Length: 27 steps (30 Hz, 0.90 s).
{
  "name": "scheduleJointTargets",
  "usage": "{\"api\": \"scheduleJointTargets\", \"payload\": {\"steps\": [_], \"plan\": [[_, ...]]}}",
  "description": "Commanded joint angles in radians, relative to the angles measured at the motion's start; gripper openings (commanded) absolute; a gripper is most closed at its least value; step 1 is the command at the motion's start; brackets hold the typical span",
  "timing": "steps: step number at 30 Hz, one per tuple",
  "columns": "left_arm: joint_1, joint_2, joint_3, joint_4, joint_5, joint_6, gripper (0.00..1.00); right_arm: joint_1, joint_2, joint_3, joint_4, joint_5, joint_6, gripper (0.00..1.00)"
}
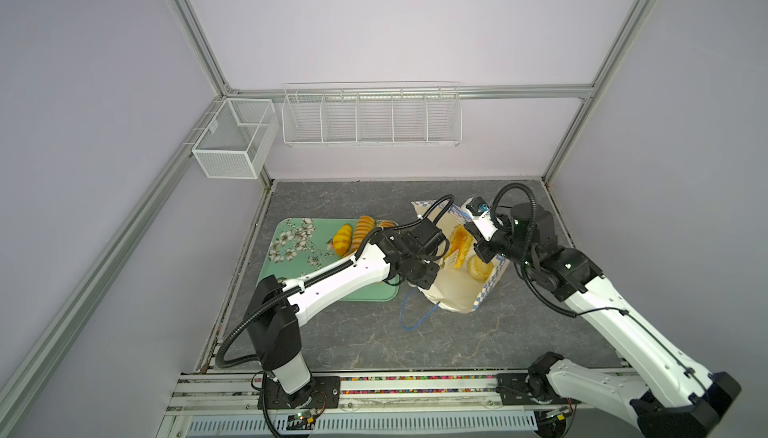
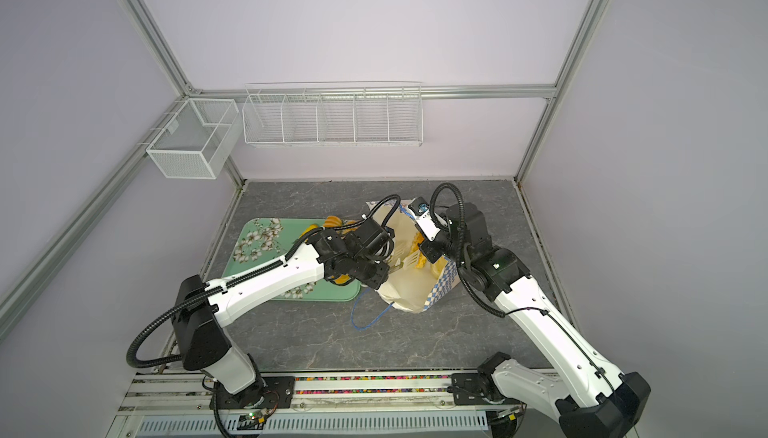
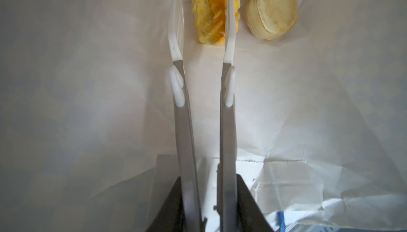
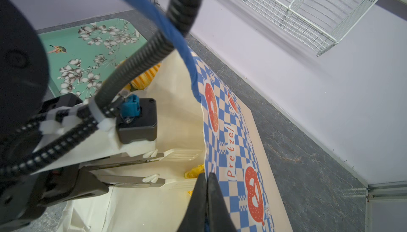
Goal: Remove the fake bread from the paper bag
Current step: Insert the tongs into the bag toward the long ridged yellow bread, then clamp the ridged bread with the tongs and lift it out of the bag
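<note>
Bag (image 1: 455,292) sits on table (image 1: 415,353) just right of tray (image 1: 299,274), mouth gaping up toward the top cameras, cream inside showing. Right gripper (image 4: 206,177): black fingers closed tight, pinching the bag's checkered rim on its right-hand side in both top views. Left gripper (image 3: 201,10) reaches into the bag; its long fingers with white fork tips stand a little apart, with nothing clamped between them. Ribbed loaf (image 3: 209,10) lies on the bag's inner paper at the tips. One tip overlaps it in the left wrist view, but contact can't be told. Pale bun (image 3: 273,8) is just beside the ribbed loaf, clear of the fingers. Both sit inside the bag in a top view too: ribbed loaf (image 1: 462,236), pale bun (image 1: 478,267). On the tray are a yellow loaf (image 1: 343,238) and a striped bun (image 1: 363,228) side by side, with a third piece (image 1: 386,224) mostly hidden behind the left arm. One blue handle (image 1: 402,313) lies looped on the table in front of the bag. The other handle (image 4: 143,2) crosses close to the right wrist camera, blurred.
</note>
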Motion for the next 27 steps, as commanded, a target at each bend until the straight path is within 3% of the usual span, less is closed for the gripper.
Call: {"api": "scheduleJointTargets", "payload": {"steps": [1, 18, 27], "plan": [[0.013, 0.003, 0.057, -0.022, 0.019, -0.031, 0.32, 0.008, 0.002, -0.025, 0.023, -0.003, -0.010, 0.07], [0.102, 0.067, 0.096, 0.041, 0.188, -0.050, 0.35, 0.008, 0.004, -0.044, 0.064, -0.004, 0.018, 0.07], [0.118, 0.093, 0.053, 0.142, 0.371, -0.051, 0.35, 0.008, -0.018, -0.061, 0.066, -0.001, 0.020, 0.07]]}}
